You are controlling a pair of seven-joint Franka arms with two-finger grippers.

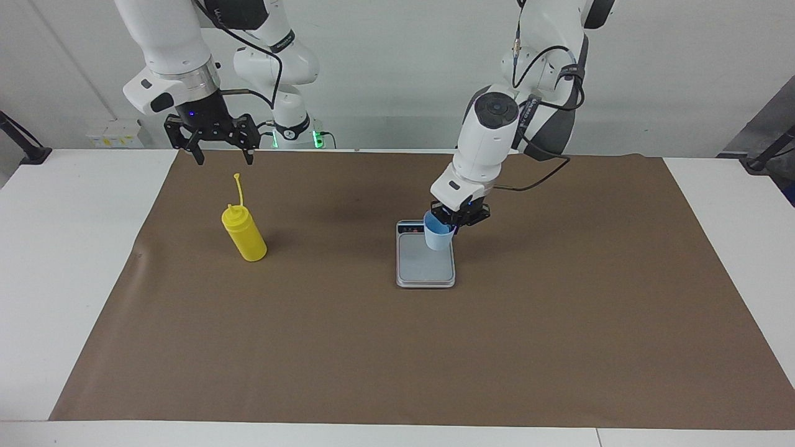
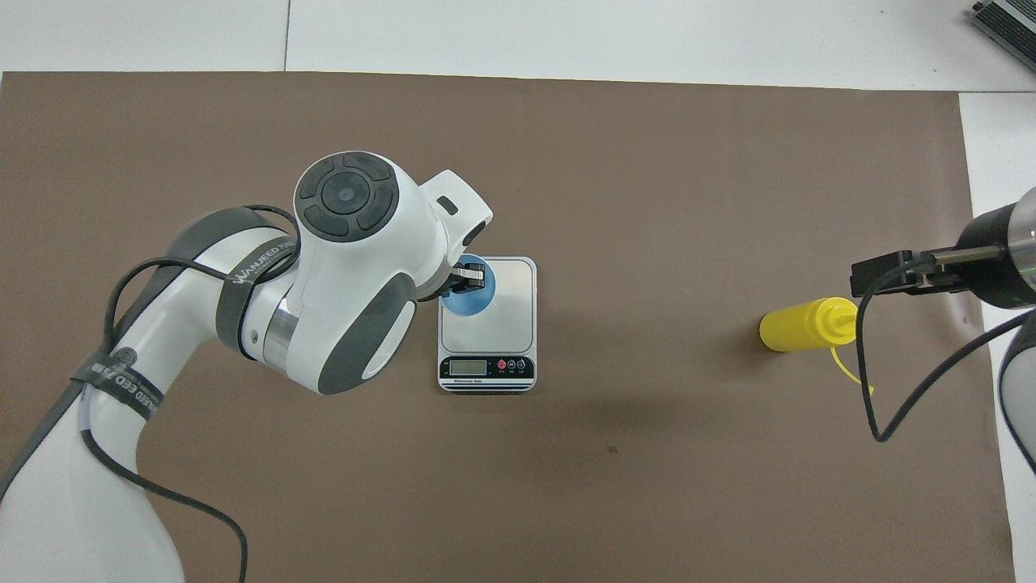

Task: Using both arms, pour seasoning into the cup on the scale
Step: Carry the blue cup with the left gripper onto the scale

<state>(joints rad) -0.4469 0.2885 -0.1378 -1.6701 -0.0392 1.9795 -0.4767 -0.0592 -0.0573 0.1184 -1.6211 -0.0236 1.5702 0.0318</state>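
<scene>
left gripper (image 1: 452,225) was clamped on the cup's (image 1: 438,238) rim, holding it over the scale (image 1: 426,264) near the end opposite the display, whether touching the platform yet i couldn't tell. right gripper (image 1: 221,153) hung released w/ fingers spread, waiting above the mat. seasoning bottle (image 1: 245,238) stood upright just below it, slightly farther from the robots, so right arm's clearly nearer for that pickup.

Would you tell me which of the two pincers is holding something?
The left pincer, over the scale, grips the blue cup; the right pincer hangs open and empty.
</scene>
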